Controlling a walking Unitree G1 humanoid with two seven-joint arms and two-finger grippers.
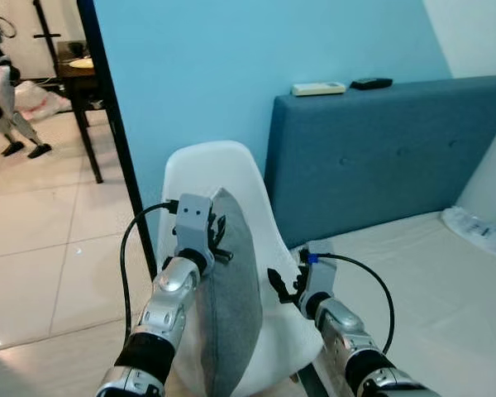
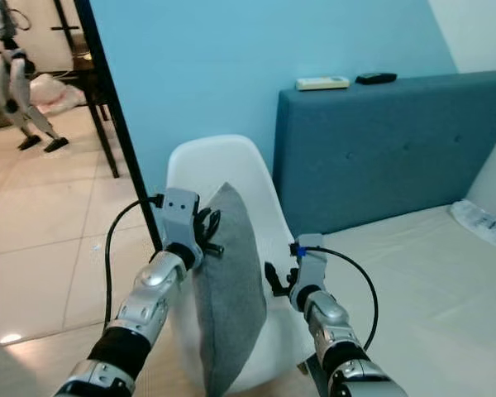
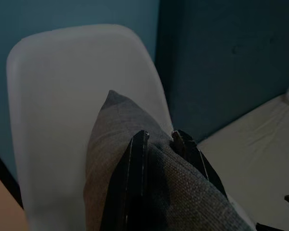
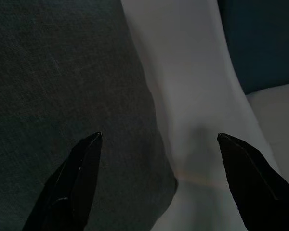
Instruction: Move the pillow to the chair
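Over the chair point(image 1: 269, 248) seat, the pillow point(image 1: 231, 306) is held upright, long axis 12-to-6. Left gripper point(image 1: 217, 240) jaws are clamped on its top edge; right gripper point(image 1: 279, 285) jaws stand apart at its 3 o'clock.

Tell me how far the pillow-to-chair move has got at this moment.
Mostly done: the grey pillow already stands on edge in the white chair. In hand: the left gripper is pinched on its upper edge, while the right gripper is open beside it, off the fabric. Left: release the pillow so it rests on the seat and pull both arms back.
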